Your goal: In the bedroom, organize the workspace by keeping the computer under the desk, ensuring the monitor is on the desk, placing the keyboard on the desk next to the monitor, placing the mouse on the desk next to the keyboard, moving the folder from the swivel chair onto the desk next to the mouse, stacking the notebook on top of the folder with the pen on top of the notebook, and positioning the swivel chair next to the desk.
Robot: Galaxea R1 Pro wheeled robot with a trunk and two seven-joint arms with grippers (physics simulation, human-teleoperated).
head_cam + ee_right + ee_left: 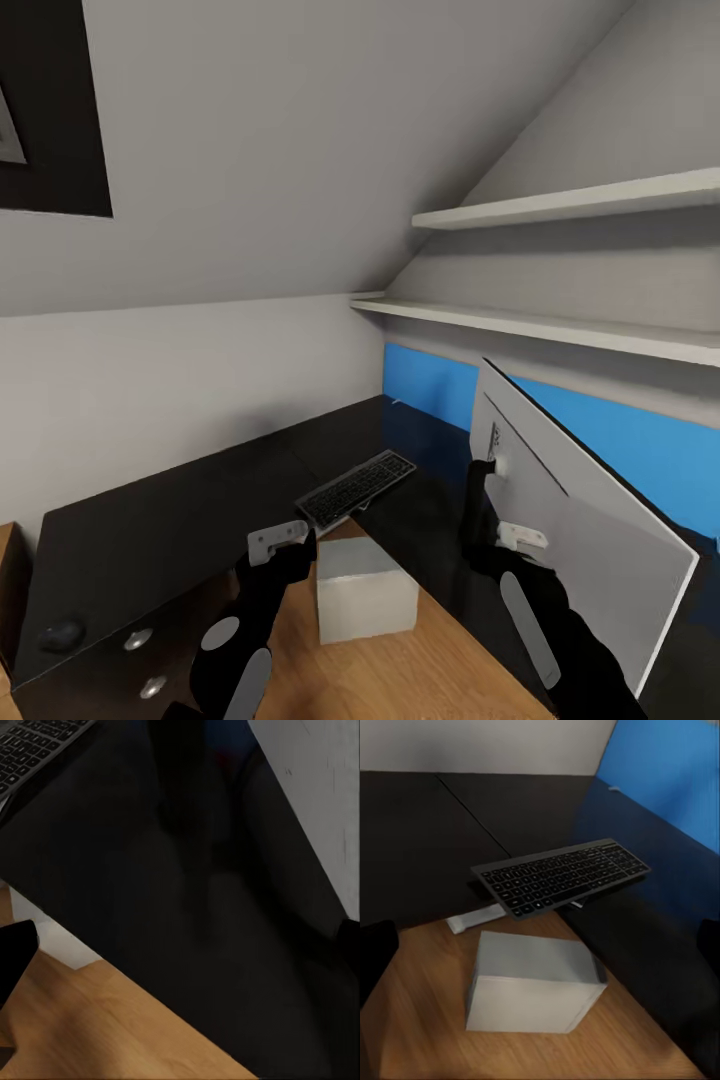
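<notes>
The black keyboard [355, 488] [559, 876] lies slantwise on the black desk [150, 530], one end jutting over the desk's inner edge. Just below it the light grey computer [365, 588] [532, 982] stands on the wood floor in the desk's inner corner. The monitor [585, 515] [322, 787] stands tilted on the right wing, pale back toward me. A dark mouse [60, 635] rests at the desk's near left. My left gripper [278, 545] [540, 945] hovers open above the computer. My right gripper [520, 540] [180, 952] is open over the desk beside the monitor's back.
Two white shelves [560, 325] run along the right wall above a blue panel [640, 440]. A sloped ceiling closes in overhead. The drawer pedestal's silver knobs [138, 640] show at the lower left. A pale strip [472, 919] pokes out under the keyboard's end.
</notes>
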